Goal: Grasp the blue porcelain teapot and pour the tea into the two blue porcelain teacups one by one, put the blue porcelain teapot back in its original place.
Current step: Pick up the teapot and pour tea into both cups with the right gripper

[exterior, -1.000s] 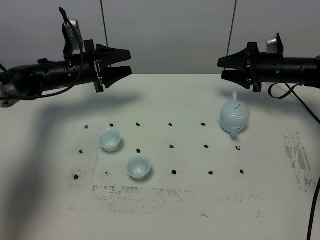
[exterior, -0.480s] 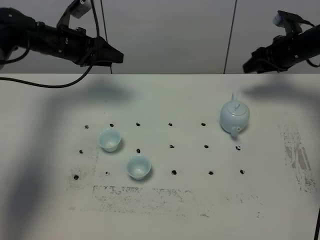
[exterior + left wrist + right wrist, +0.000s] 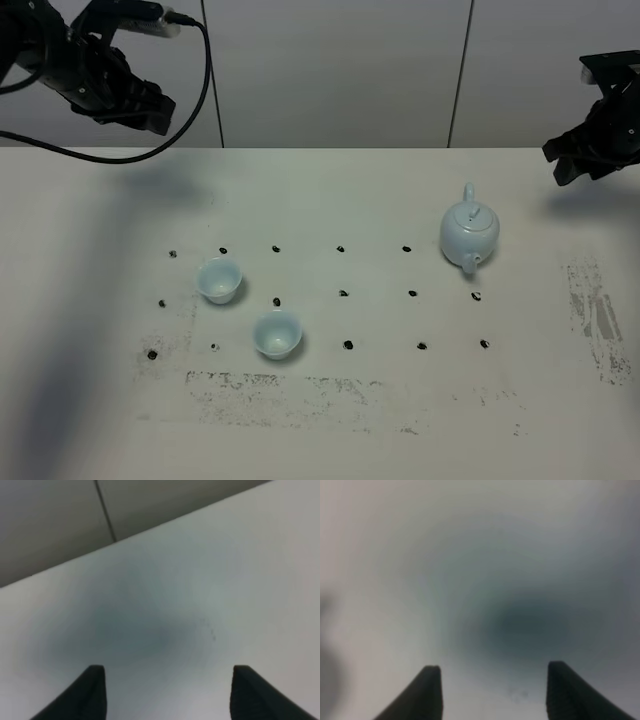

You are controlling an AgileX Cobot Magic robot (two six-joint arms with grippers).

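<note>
Blue porcelain teapot [image 3: 469, 238]: pale glaze, knobbed lid, upright, table [image 3: 330, 420] right side. Far teacup [image 3: 219, 279], near teacup [image 3: 277, 333]: left side. Table white, dotted, scuffed; grey panelled wall [image 3: 330, 70]. Left tool [image 3: 168, 672], right tool [image 3: 495, 670]: released, empty.

No lettering can be read anywhere — only black dots [image 3: 343, 293] mark the table [image 3: 320, 430].

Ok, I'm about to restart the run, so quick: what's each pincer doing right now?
The black left pincer is open and holds nothing.
The black right pincer is open and holds nothing.
</note>
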